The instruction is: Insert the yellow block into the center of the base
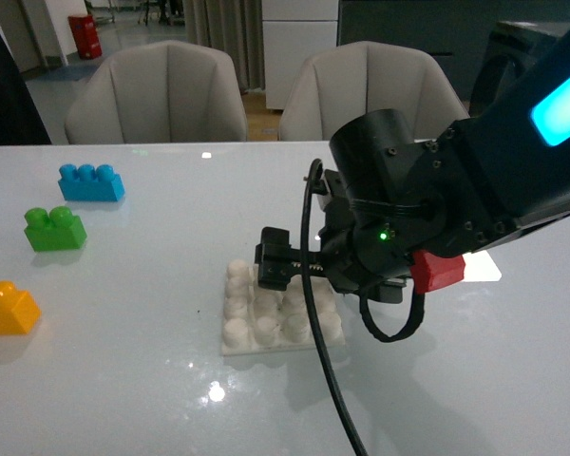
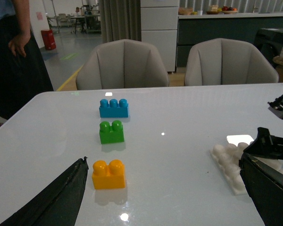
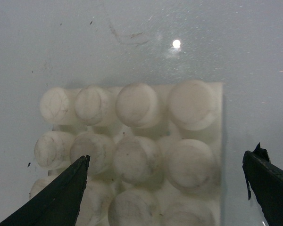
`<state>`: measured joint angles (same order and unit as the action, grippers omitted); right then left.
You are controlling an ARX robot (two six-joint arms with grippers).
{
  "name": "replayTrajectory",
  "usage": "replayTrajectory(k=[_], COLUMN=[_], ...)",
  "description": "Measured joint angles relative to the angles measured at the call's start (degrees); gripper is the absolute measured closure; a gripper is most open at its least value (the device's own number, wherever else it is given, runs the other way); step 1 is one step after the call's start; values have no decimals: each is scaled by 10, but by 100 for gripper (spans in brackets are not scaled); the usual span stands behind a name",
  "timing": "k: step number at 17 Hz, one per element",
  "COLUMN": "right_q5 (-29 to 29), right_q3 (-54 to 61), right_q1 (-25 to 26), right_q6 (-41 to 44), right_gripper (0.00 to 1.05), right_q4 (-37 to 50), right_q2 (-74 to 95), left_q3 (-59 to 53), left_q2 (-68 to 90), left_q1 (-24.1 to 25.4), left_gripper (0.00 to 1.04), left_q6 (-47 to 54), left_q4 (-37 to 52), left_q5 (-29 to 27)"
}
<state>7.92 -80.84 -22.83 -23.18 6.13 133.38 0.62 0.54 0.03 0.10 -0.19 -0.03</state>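
Right tool [image 3: 172,155] hangs low over the base [image 3: 141,122], and its two dark fingers [image 3: 61,197] stand wide apart, one over the studs and the other off to the right of the base, with nothing between them. From the front view this tool [image 1: 274,255] reaches from the right, over the far right part of the base [image 1: 266,328], and a black cable [image 1: 323,361] falls from the arm across the plate toward the camera. The base lies flat on the white desk [image 1: 152,380], studs up, and no brick is on it.

The yellow block [image 1: 8,309] stands upright on the desk at the far left, well apart from the base. Beyond it are the green brick [image 1: 54,228] and then the blue brick [image 1: 91,181], in one loose row.

The left tool [image 2: 164,160] is also wide open and empty. In its wrist view the yellow block [image 2: 108,174] stands just beside one finger [image 2: 61,197], not touching it, and the base [image 2: 228,162] is near the other finger.
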Motion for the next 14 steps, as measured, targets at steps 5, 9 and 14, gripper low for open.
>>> replayTrajectory(k=[5, 9, 14], right_q5=[-3, 34, 56], right_q3=[255, 577, 705], right_q1=[152, 330, 364], right_q6=[-23, 86, 217], right_gripper=[6, 13, 68], right_q4=[181, 249, 132], right_q2=[-283, -722, -1003], left_q3=[0, 0, 0], left_q2=[0, 0, 0], left_q1=[0, 0, 0], left_gripper=[7, 7, 7], left_q6=[0, 0, 0], left_q4=[0, 0, 0], left_q5=[0, 0, 0])
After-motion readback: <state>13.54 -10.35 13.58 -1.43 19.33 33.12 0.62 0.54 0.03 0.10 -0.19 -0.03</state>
